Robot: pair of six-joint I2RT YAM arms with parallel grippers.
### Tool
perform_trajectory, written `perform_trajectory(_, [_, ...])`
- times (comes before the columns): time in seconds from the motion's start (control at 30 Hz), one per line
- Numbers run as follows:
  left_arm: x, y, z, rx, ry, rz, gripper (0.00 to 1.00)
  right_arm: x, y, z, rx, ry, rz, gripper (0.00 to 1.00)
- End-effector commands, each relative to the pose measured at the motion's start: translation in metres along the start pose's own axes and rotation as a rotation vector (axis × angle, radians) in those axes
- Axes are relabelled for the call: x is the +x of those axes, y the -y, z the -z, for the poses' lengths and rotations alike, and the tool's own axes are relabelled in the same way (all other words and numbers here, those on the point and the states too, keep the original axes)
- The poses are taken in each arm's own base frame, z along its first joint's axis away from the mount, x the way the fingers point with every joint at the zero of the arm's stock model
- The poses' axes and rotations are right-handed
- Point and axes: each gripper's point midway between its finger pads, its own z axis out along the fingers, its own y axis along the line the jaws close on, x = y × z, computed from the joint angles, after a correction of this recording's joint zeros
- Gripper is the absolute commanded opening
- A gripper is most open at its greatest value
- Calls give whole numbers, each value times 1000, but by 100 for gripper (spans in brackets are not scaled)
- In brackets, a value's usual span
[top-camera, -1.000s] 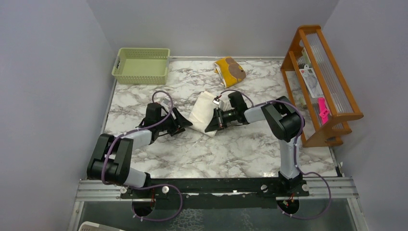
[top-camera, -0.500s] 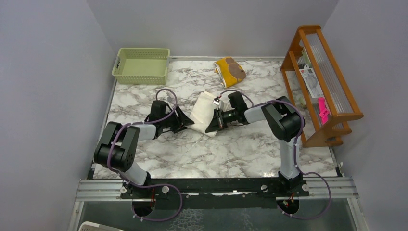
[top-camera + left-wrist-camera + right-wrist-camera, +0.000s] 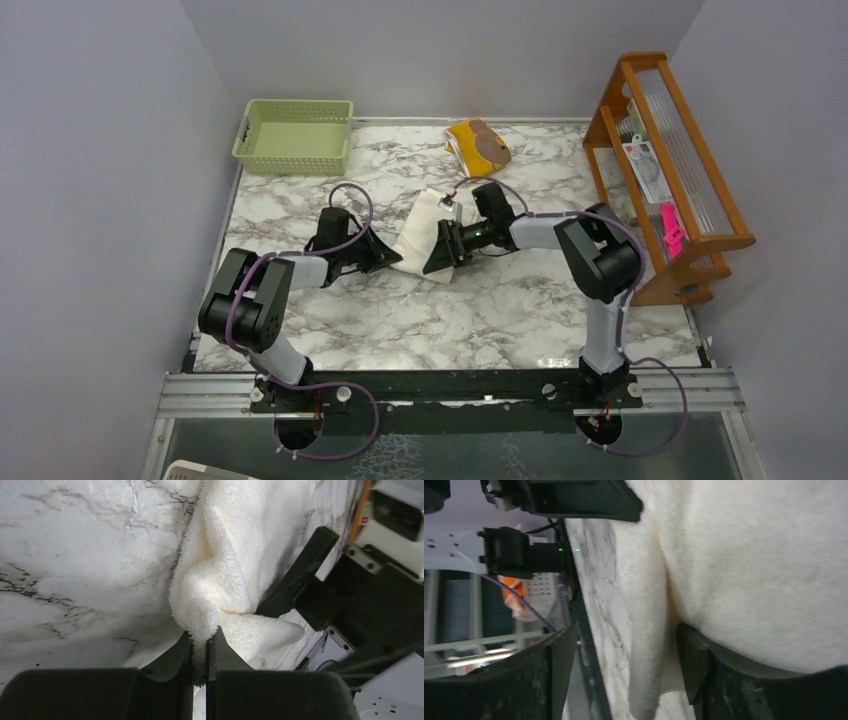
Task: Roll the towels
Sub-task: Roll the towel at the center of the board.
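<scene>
Both outside green basket [image 3: 290, 165] — cream towel [image 3: 412, 238]; mustard towel [image 3: 477, 148]

walls [image 3: 440, 50]: plain lilac-grey | table [image 3: 450, 320]: white marble-look top | wooden rack [image 3: 668, 180]: right edge

Near towel [image 3: 418, 230] btwn L gripper [image 3: 385, 258] & R gripper [image 3: 437, 258]. Far towel [image 3: 478, 148] beyond R gripper, basket [image 3: 296, 166] beyond L gripper, rack [image 3: 640, 61] to R gripper's right.

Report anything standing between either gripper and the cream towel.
Nothing visible does. The left gripper is shut on a fold of the cream towel at its edge, and the right gripper is open with towel between its fingers.
</scene>
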Motion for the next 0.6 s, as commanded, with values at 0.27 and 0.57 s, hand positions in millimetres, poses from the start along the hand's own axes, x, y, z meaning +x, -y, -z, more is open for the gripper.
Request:
perform_trajectory(0.27, [-15, 12, 1, -26, 2, -22, 0, -85, -80, 84, 358, 501, 846, 89])
perform_trajectory(0.57, [-21, 17, 3, -41, -1, -33, 0, -43, -100, 30, 495, 364, 1390, 84])
